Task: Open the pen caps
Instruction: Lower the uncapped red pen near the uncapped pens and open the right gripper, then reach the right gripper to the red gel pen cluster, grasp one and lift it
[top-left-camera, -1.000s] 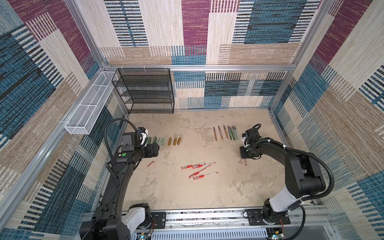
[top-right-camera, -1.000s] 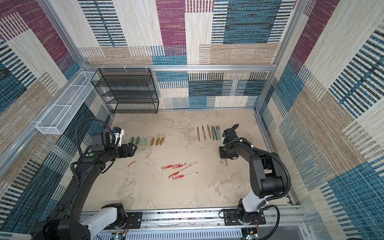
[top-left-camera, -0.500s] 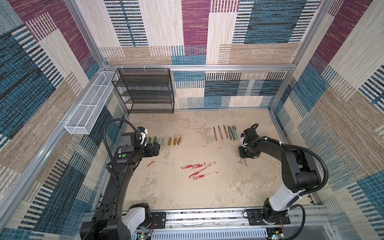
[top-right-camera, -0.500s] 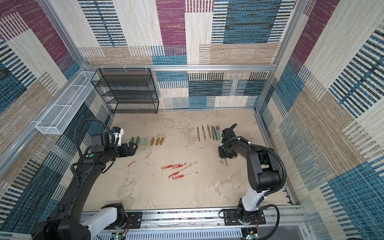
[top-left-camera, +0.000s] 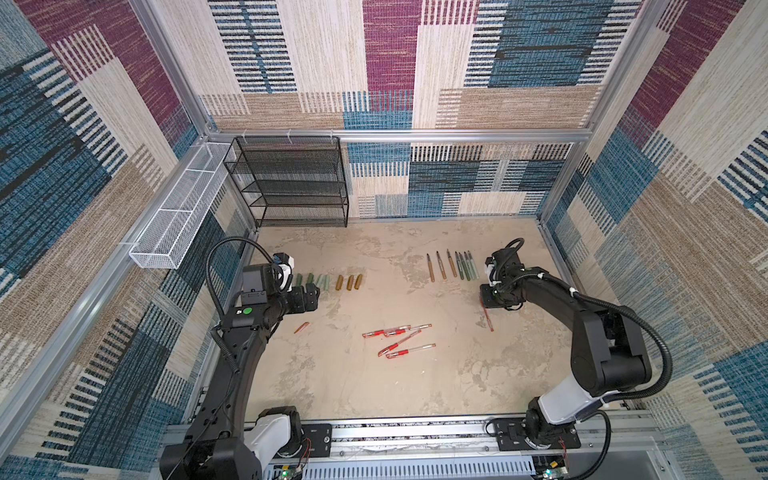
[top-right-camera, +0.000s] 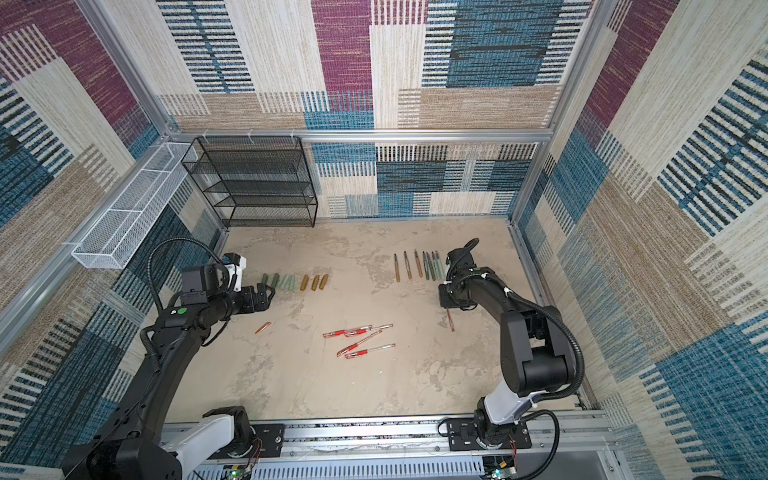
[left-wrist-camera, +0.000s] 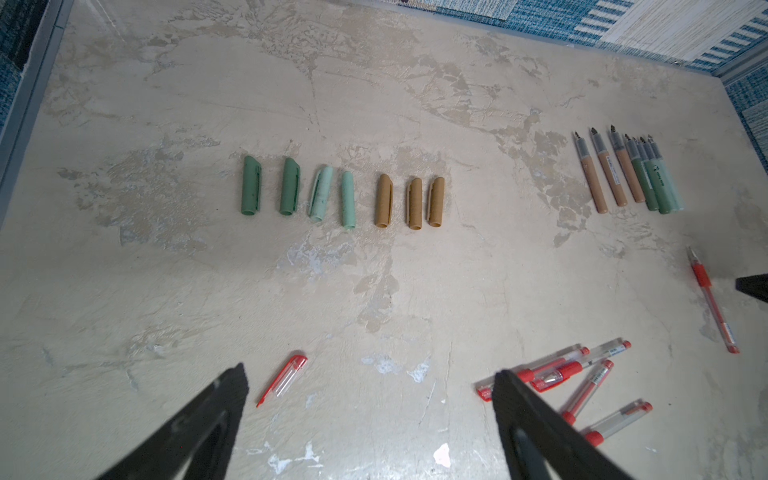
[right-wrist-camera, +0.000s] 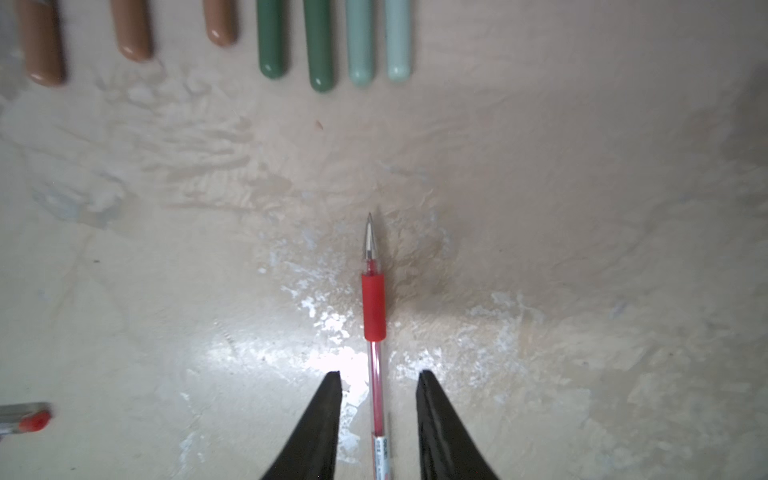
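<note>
Green and gold pen caps (left-wrist-camera: 345, 195) lie in a row on the table, also seen in both top views (top-left-camera: 328, 282) (top-right-camera: 293, 282). One red pointed pen cap (left-wrist-camera: 282, 380) (top-left-camera: 301, 328) lies loose near my left gripper (left-wrist-camera: 370, 374) (top-left-camera: 309, 297), which is wide open and empty. My right gripper (right-wrist-camera: 378, 374) (top-left-camera: 492, 300) is open a little above an uncapped red pen (right-wrist-camera: 374, 307) (top-left-camera: 488, 318). That pen lies on the table between the fingers, with a gap on each side. Several capped red pens (top-left-camera: 399, 340) (left-wrist-camera: 582, 374) lie in a loose pile mid-table.
A row of uncapped brown and green marker bodies (top-left-camera: 453, 266) (right-wrist-camera: 291, 37) lies just beyond the right gripper. A black mesh shelf (top-left-camera: 291, 183) stands at the back left. A white wire basket (top-left-camera: 178, 216) hangs on the left wall.
My right gripper has opened and let go of the uncapped red pen, which now rests on the table. The left gripper has opened slightly wider; the red cap has not moved.
</note>
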